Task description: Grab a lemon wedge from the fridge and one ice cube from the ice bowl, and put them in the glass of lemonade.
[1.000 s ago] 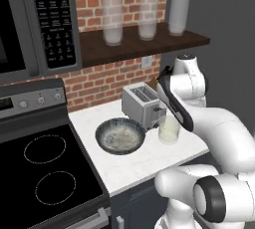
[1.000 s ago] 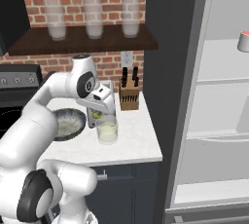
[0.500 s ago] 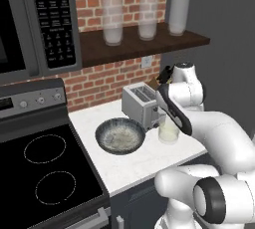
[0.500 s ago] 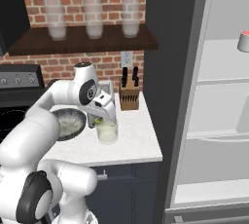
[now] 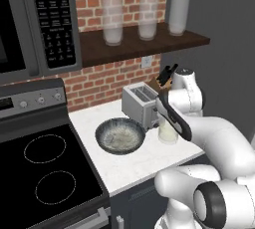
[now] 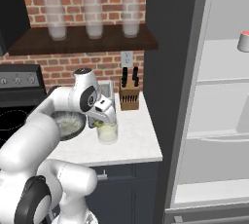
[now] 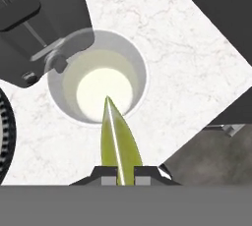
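My gripper (image 7: 121, 176) is shut on the lemon wedge (image 7: 118, 141), a yellow-green sliver pointing down at the glass of lemonade (image 7: 129, 55). In the right base view the gripper (image 6: 100, 122) hovers just over the rim of the glass (image 6: 108, 134), with the wedge (image 6: 99, 124) at its tip. The glass (image 5: 168, 133) stands on the white counter in front of the toaster. To its left sits the ice bowl (image 5: 119, 136), wide and dark with a speckled pale inside. The fridge (image 6: 214, 96) stands open on the right, showing white shelves.
A silver toaster (image 5: 140, 104) stands close behind the glass, and a knife block (image 6: 129, 97) sits by the wall. Tall clear glasses (image 5: 145, 16) line the shelf above. A black stove (image 5: 45, 173) lies left of the counter. A red-topped cup (image 6: 243, 40) rests on a fridge shelf.
The hand has sunk a little toward the glass, still holding the lemon wedge. The glass, bowl and toaster have stayed put.
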